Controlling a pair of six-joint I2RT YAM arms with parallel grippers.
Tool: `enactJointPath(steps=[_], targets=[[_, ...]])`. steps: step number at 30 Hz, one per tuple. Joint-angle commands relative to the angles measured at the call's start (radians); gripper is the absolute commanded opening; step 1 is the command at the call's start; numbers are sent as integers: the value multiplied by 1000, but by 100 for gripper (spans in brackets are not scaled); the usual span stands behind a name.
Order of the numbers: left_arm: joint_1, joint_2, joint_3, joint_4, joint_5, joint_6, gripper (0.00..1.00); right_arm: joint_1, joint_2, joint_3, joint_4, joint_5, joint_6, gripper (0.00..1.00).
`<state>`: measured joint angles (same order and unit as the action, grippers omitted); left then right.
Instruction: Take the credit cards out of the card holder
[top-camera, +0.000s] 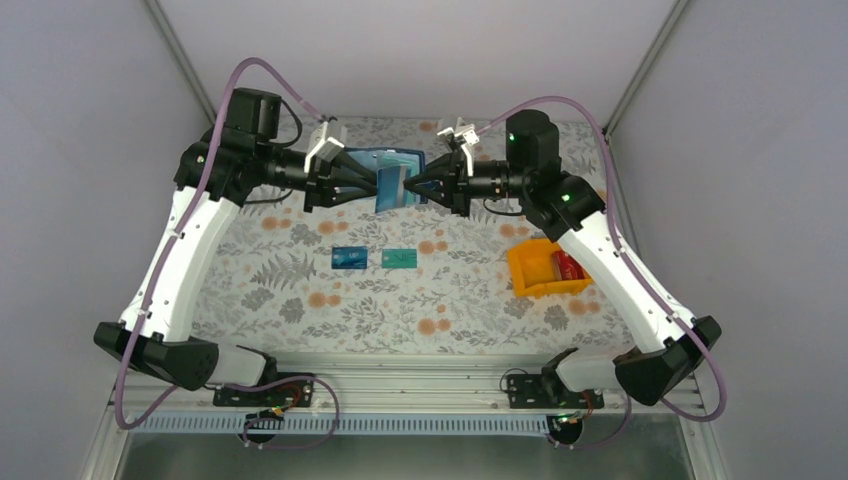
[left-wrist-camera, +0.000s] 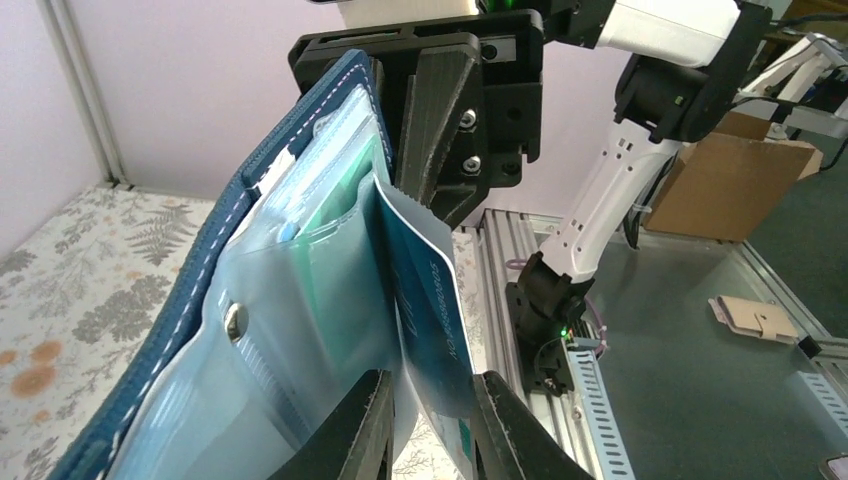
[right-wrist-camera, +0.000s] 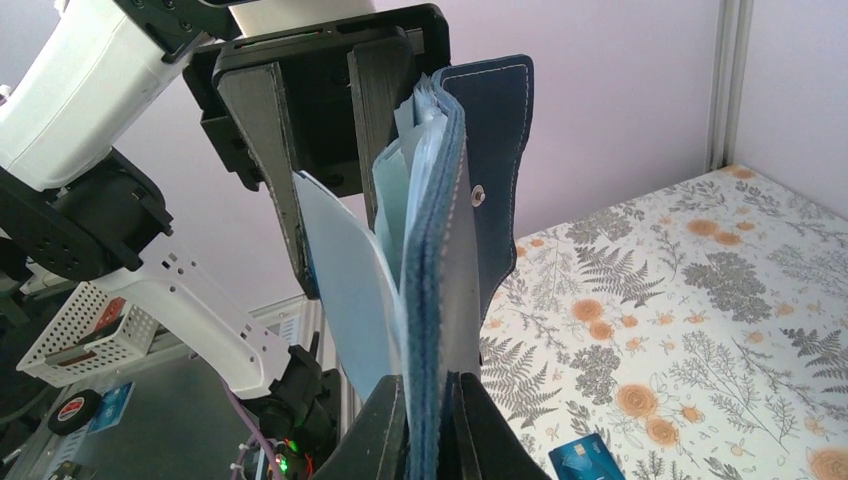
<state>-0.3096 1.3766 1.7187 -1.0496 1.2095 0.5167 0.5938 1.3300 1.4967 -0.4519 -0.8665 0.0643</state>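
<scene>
Holder: card holder (left-wrist-camera: 200, 330) aloft, clear of the table (top-camera: 300, 300); opened; stretched along the line between the two grippers
Right gripper (right-wrist-camera: 432, 440): clenched on the holder's navy cover
Left gripper (left-wrist-camera: 432, 435): nearer the card; partly open around a blue credit card (left-wrist-camera: 430, 300) jutting from an inner pocket
Pull axis: card's free end points toward the left arm; likely a straight draw leftward, away from the right
Cards out: blue card (top-camera: 350, 257), teal card (top-camera: 400, 258) on the table; red card (top-camera: 568, 265) in the orange bin (top-camera: 530, 275)

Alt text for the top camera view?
A blue card holder is held up over a floral table: the right gripper grips it, the left gripper is partly open around a protruding card. A blue card and a teal card lie below.
</scene>
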Motion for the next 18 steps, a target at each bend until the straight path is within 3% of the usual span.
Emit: enactJointPath(steps=[1,9,13,15,18], targets=[[-16,16,26,-12,103,64,24,10,18,35,63,-6,7,4],[-5,-1,6,-43,100,109,39,-3,1,26,55,-18,-3,4],[-5,1,-16,-6,62,65,40,-3,9,32,56,-31,2,4],[-5,2,-14,-4,71,60,34,-3,10,30,59,-44,6,4],[-6,2,-8,-2,73,55,16,-3,9,30,51,-44,-4,4]])
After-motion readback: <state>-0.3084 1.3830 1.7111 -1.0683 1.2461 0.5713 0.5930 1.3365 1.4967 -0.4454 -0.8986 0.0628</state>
